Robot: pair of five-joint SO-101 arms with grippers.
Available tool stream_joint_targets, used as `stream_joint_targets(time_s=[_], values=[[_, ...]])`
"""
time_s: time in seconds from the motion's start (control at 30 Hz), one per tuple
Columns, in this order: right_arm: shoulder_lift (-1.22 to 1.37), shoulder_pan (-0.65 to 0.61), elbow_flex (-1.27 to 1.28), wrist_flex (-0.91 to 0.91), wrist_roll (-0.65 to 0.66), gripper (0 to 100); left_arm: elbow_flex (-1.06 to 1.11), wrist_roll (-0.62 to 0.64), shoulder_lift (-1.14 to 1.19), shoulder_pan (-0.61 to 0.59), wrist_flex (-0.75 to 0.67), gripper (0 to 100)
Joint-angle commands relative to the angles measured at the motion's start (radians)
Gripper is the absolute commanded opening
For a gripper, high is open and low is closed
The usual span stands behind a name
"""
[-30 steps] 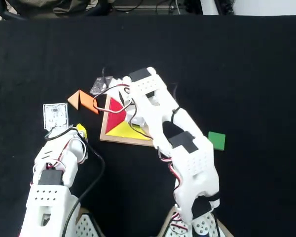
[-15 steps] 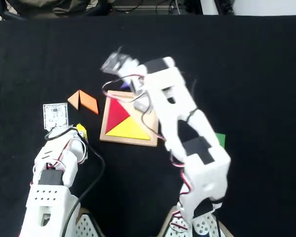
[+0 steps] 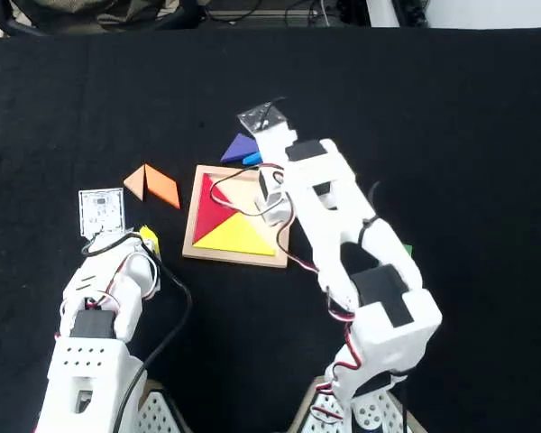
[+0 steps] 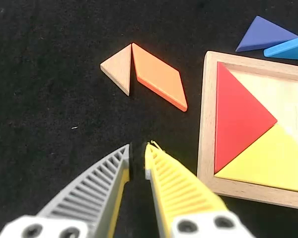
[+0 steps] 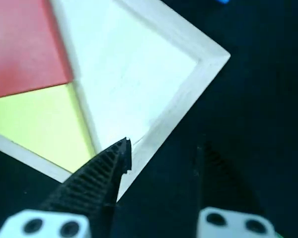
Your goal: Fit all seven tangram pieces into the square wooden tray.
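The square wooden tray (image 3: pixel 196 245) lies mid-table with a red triangle (image 3: pixel 212 209) and a yellow triangle (image 3: pixel 239 236) in it; the rest of its floor (image 5: pixel 129 74) is bare. A purple triangle (image 3: pixel 239 147) and a blue piece (image 3: pixel 252 159) lie just beyond its far edge. An orange parallelogram (image 3: pixel 165 189) and a tan triangle (image 3: pixel 135 180) touch each other left of the tray. A green square (image 3: pixel 405 250) peeks from behind the right arm (image 3: pixel 329 212). My right gripper (image 5: pixel 164 151) hangs open and empty over the tray's corner rim (image 5: pixel 188 94). My left gripper (image 4: pixel 137 148) is shut and empty, near the tray's left side (image 4: pixel 206 124).
A white square tag (image 3: pixel 102 210) sits on the left arm. Black cloth covers the table, with open room at the back and on the far right. Cables trail from both arms near the front.
The right arm rose off the tray's far-right part and swung right, uncovering the purple and blue pieces. The left arm has not moved.
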Motion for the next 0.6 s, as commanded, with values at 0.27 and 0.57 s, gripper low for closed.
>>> stream_joint_targets(time_s=[0.27, 0.57], values=[[0.002, 0.041, -0.008, -0.025, -0.017, 21.3, -0.005, -0.009, -0.006, 0.012, -0.02, 8], [0.199, 0.032, -0.122, -0.029, -0.054, 20.1, -0.005, -0.009, -0.006, 0.012, -0.02, 8]])
